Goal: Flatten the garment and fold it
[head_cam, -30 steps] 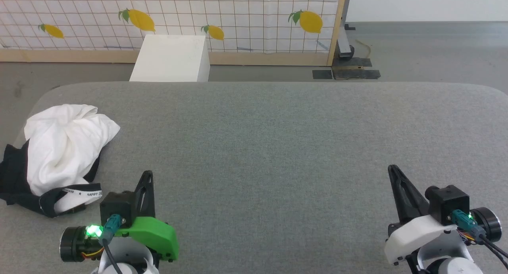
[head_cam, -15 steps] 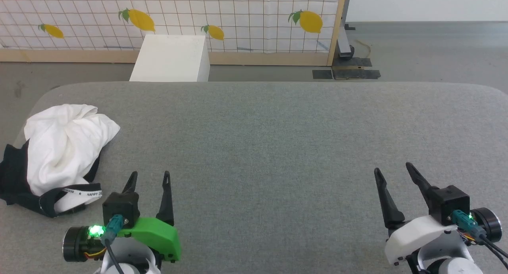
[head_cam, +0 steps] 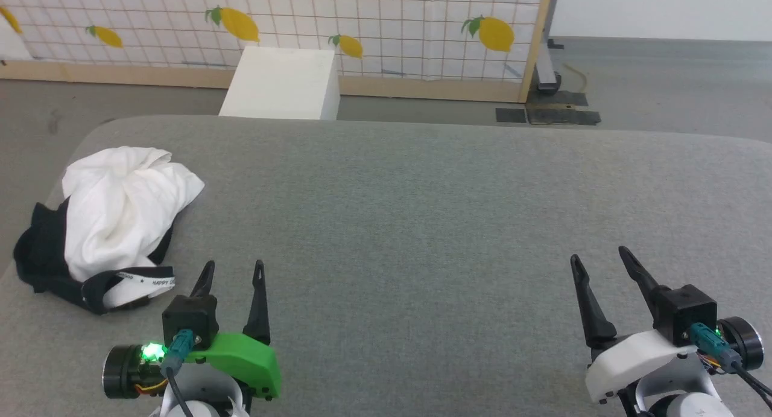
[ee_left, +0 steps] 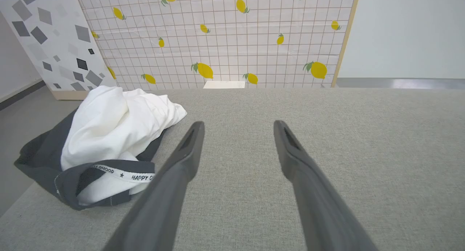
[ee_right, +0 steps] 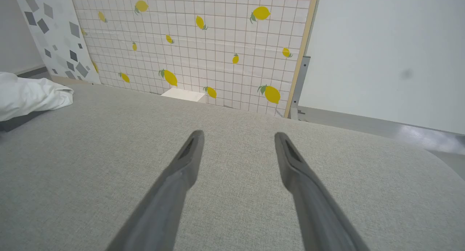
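The garment (head_cam: 120,206) lies crumpled in a heap at the left end of the grey table (head_cam: 422,212), about 9 o'clock in the head view. White cloth is bunched on top, black fabric spreads beneath it to the table's left edge, and a white band with black lettering lies along its near side. The left gripper (head_cam: 234,265) is at 7 o'clock, its fingers spread apart and holding nothing. The garment is near it at its 10 o'clock, not touching. The right gripper (head_cam: 598,253), at 5 o'clock, is likewise spread and empty, well apart from the garment. Beyond the table, near 11 o'clock, a white box (head_cam: 280,84) stands before a lemon-printed screen (head_cam: 386,25).
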